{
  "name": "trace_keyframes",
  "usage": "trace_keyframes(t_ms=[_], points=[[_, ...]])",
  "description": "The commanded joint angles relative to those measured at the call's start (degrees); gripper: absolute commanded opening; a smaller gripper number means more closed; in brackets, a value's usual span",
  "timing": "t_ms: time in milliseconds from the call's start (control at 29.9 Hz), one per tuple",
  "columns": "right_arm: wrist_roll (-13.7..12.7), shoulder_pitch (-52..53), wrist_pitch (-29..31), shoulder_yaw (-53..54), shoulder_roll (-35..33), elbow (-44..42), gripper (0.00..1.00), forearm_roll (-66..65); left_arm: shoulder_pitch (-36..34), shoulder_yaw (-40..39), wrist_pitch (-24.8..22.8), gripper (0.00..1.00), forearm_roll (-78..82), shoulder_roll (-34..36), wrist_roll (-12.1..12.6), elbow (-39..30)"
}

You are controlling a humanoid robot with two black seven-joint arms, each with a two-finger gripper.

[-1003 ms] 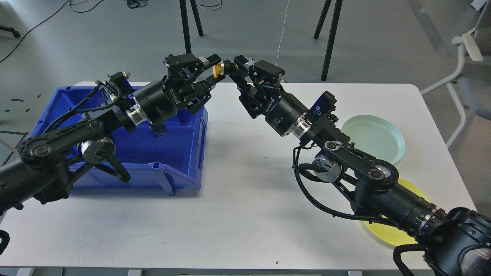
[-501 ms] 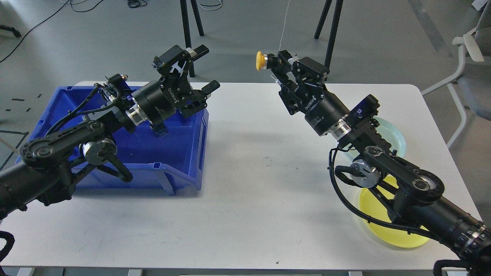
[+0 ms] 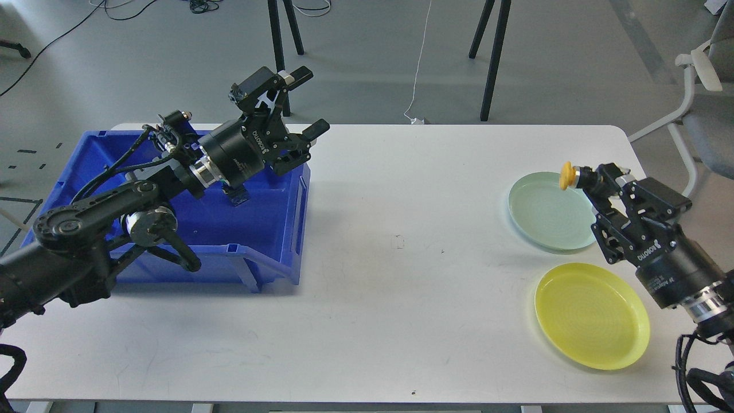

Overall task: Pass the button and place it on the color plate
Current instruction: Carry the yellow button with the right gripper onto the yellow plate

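Yellow marks the button (image 3: 566, 175), which is gripped by the right gripper (image 3: 586, 179) above the pale green plate (image 3: 545, 229), so the pass is judged done. The left gripper (image 3: 305, 102) is spread wide and empty over the blue bin (image 3: 269, 229). Placement on the matching yellow plate (image 3: 590, 314) is judged to remain.

The right gripper (image 3: 596, 179), at 3 o'clock, holds the yellow button (image 3: 566, 175) above the pale green plate (image 3: 542, 221). The yellow plate (image 3: 590, 315) lies at 4 o'clock. The left gripper (image 3: 307, 103) hangs spread above the blue bin (image 3: 275, 229) on the white counter (image 3: 373, 275).
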Motion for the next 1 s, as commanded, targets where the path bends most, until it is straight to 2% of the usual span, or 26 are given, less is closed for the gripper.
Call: trace_keyframes(t_ms=[0,468,635,836,969], points=[[0.0,-6.6,-0.1,0.3,-1.8,0.0,0.02,0.0,0.0,0.0,0.0,0.99,0.0,0.0,0.0,0.0],[0.0,-12.2,2.4,-0.8,-4.1,-1.6,0.02,1.0,0.0,0.0,0.0,0.99,0.0,-0.1,0.0,0.0],[0.0,-12.2,7.4,-0.9,-4.1,-1.8,0.02,3.0,0.1,0.0,0.0,0.99,0.0,-0.1,0.0,0.0],[0.0,-12.1,20.6,-0.8,-4.2,-4.5,0.02,18.8,0.1,0.0,0.0,0.99,0.0,-0.1,0.0,0.0],[0.0,-12.1,20.6,-0.9,-4.1,-6.9,0.02,29.1,0.1,0.0,0.0,0.99,0.0,-0.1,0.0,0.0]])
